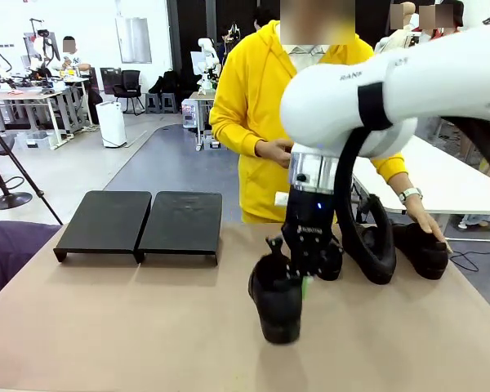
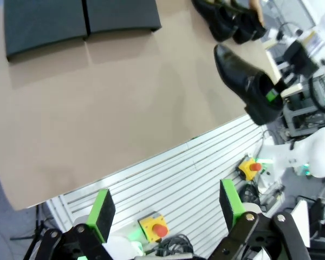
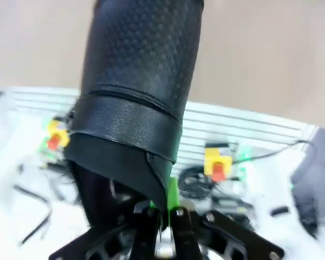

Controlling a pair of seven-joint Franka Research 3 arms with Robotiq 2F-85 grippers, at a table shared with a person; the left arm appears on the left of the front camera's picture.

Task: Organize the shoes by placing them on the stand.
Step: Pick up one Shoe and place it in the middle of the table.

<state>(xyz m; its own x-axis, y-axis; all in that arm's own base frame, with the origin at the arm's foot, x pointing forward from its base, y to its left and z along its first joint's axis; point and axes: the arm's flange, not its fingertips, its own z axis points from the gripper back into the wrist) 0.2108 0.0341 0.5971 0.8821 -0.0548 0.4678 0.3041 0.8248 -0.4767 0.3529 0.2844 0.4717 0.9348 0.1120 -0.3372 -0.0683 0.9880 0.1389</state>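
R pincer [image 1: 299, 276] is clamped shut on the heel-side rim of one shoe [image 1: 276, 304]. In the R wrist view the thin leather edge sits nipped between my green pads [image 3: 173, 196], and the shoe [image 3: 141, 81] hangs away from me, toe forward. It's to the right of the stand [image 1: 139, 220], well apart from it and nearer my side of the table [image 1: 106, 327]. The toe is clear of the tabletop.

Stand has both panels bare, side by side.

The other shoes [image 1: 377, 238] are bunched farther right of the stand than mine, approx level w/ its front edge. The person's hand [image 1: 425, 220] rests on the rightmost one.

L pincer [image 2: 165, 208] is spread wide w/ nothing between the fingers [image 2: 101, 212]. It's pulled back off the table's near edge, well short of the stand [image 2: 81, 19]. From there the held shoe [image 2: 244, 81] shows right of the stand.
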